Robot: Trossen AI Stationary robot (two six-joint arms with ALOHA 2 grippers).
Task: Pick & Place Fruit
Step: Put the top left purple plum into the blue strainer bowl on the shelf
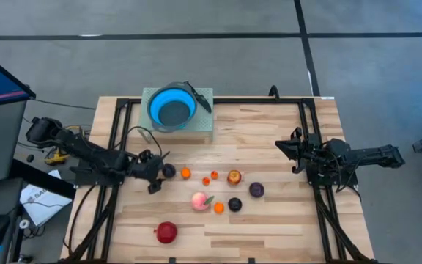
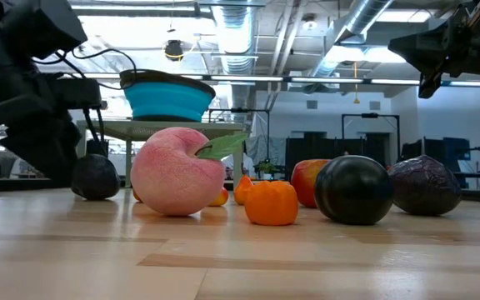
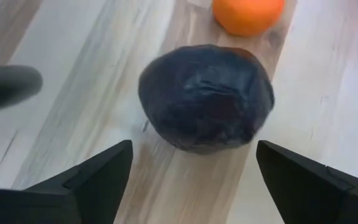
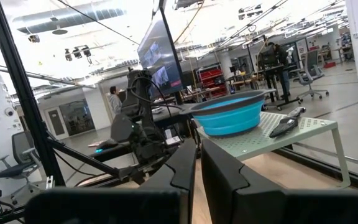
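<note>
Ten small toy fruits lie scattered on the wooden table (image 1: 269, 220). Nearest the front edge sits a red apple (image 1: 166, 232), alone and well apart from the rest. Farther in comes a cluster: a pink peach with a green leaf (image 1: 200, 200), a small orange (image 1: 218, 207) just beside it, and a dark plum (image 1: 234, 204) next to that. Beyond them lie a purple plum (image 1: 256, 190), a red-and-yellow fruit (image 1: 234, 177), and two tiny oranges (image 1: 214, 175) near each other, one of them (image 1: 205, 181) smaller. Toward the left side another orange (image 1: 185, 173) rests just beside a dark plum (image 3: 205, 96), and the left gripper (image 1: 157, 171) is down at this plum with its fingers (image 3: 89, 180) spread wide on either side of it, not pressing it; the plum sits on the table between them. The right gripper (image 1: 288, 151) hangs above the table's right side, well apart from the fruit, its fingers (image 4: 229, 171) pinched together on nothing. At the far edge a blue round bowl (image 1: 172, 107) stands on a pale green perforated stand (image 1: 205, 126).
</note>
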